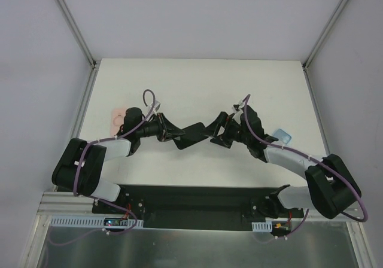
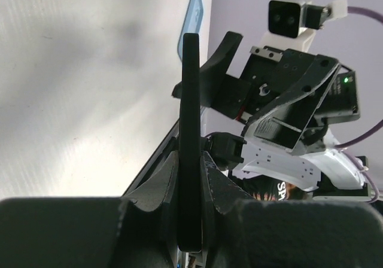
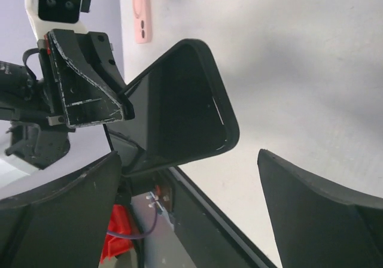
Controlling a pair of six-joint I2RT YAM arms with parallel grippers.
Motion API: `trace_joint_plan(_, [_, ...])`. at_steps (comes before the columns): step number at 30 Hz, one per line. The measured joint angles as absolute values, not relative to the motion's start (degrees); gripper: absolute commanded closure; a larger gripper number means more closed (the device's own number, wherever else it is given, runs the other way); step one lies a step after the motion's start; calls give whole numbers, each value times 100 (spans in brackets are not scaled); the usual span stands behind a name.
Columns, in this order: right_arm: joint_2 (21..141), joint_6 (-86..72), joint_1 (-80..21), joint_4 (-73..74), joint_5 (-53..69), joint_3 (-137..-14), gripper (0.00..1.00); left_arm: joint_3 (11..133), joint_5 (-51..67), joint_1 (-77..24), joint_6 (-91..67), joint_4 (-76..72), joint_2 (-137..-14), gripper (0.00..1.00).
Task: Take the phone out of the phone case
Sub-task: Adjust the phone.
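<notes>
Step in hand: separation of phone [image 1: 195, 130] from phone case [image 3: 231, 127], not yet done; the black unit is held clear above the table [image 1: 197, 82], between the two arms.

Left claw [image 1: 175, 137]: clamped on the lower end of the unit, a pad against each flat face. Right claw [image 1: 219, 133]: fingers [image 3: 66, 211] spread wide, close to the free end, touching nothing that I can see.

Next move, in my judgement: the right claw must catch the case lip at a corner before the left lets go; a slip is the risk.

Views: the left wrist view shows the unit edge-on and a blue case [image 2: 192, 23] lying flat; the right wrist view shows the raised lip and a pink case [image 3: 142, 11]; the top view gives the arms' positions but hides the grip.
</notes>
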State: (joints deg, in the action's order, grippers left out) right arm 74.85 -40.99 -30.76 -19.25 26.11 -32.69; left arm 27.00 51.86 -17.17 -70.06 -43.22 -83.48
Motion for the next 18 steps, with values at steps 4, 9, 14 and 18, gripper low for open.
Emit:
trace_joint_plan(4, [7516,-4845,-3487,-2978,2104,-2891,9,2637,5170,-1717,-7216,-4580,-8211,100])
trace_joint_plan(9, [8283,-5787,-3795,-4779,1503,-2449,37,2552,5113,-1717,-7415,-4818,-8173,100])
trace_joint_plan(14, [9354,-6401,-4158,-6381,1039,-2493,62,2355,5019,-1717,-7566,-4923,-8162,100])
trace_joint_plan(18, [9806,-6908,-4263,-7028,729,-2580,86,2241,4880,-1601,-7666,-4912,-8066,100])
